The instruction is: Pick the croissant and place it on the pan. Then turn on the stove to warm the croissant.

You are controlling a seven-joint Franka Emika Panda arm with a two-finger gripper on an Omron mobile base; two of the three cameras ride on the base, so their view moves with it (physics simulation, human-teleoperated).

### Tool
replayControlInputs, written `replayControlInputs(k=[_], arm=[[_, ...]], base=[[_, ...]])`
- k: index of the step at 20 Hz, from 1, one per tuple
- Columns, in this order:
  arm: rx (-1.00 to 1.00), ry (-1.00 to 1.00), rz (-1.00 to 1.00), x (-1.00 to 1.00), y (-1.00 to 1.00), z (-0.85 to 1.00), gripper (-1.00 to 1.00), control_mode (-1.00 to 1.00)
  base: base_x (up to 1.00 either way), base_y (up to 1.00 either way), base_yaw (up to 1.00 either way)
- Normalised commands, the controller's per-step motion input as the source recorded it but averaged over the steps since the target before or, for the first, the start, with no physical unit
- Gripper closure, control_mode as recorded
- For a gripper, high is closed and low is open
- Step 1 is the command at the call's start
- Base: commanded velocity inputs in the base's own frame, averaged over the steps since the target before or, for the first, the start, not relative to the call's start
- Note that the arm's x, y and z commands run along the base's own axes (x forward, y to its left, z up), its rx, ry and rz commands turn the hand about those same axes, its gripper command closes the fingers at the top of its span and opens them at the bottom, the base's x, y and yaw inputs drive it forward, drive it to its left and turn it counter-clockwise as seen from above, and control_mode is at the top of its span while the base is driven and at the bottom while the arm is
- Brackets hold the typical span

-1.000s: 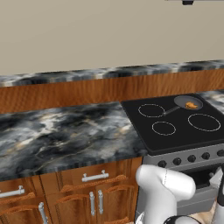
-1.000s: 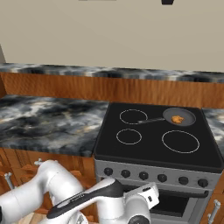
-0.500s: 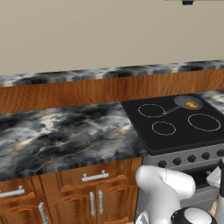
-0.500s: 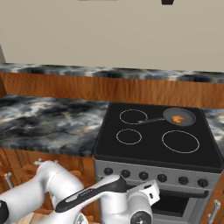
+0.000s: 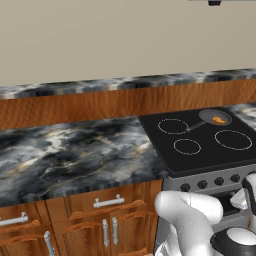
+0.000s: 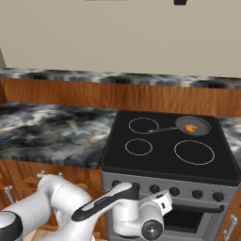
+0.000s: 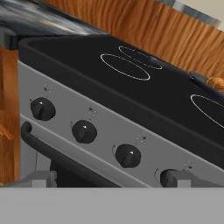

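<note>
The croissant (image 6: 190, 127) is seen lying inside the pan (image 6: 193, 125), which sits on the far right burner of the stove (image 6: 169, 155), its thin handle pointing toward the far left ring. The placing step is therefore judged done, and the knobs are what remain to be handled. The gripper (image 7: 105, 180) is held low in front of the stove's steel front, its jaws spread wide with nothing between them. In the hand view a row of round black knobs is faced, with one knob (image 7: 127, 155) nearest the middle and the oven door handle (image 7: 52, 153) just below. A knob is judged rigid, small and smooth, likely slippery at its rounded edge; it would best be taken across its raised ridge, squarely, so that it can be twisted without slipping.
</note>
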Motion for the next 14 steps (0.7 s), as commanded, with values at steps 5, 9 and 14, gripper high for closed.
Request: replayControlInputs(k=[5, 9, 14], arm=[[0.0, 0.0, 0.0, 0.22, -0.17, -0.15, -1.0, -1.0], [0.0, 0.0, 0.0, 0.1, -0.05, -0.16, -1.0, -1.0], [0.0, 0.0, 0.0, 0.03, 0.0, -0.13, -1.0, -1.0]], base=[[0.0, 0.0, 0.0], [0.0, 0.0, 0.0], [0.0, 0.0, 0.0]])
